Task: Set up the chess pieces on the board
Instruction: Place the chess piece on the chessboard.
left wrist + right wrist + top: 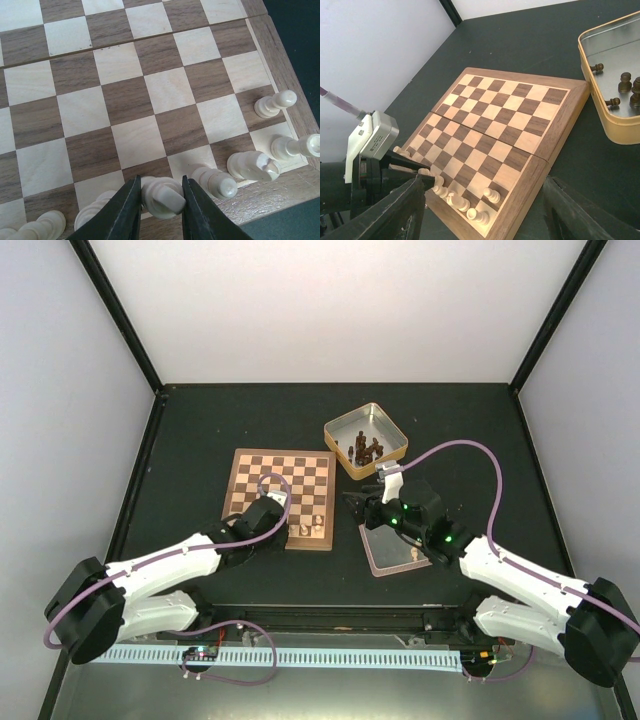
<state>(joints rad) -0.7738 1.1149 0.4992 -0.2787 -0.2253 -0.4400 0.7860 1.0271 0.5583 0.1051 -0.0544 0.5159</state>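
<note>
The board lies at the table's middle and fills the left wrist view. Several cream chess pieces stand along its near row, such as a pawn, a knight and another piece. My left gripper is opening around a cream piece that stands on the near row; it is at the board's near right corner. My right gripper is open and empty, hovering to the right of the board. The same row of pieces shows in the right wrist view.
A square tin behind my right gripper holds several dark brown pieces, which also show in the right wrist view. A flat tin lid with one cream piece lies under the right arm. Pale walls bound the table.
</note>
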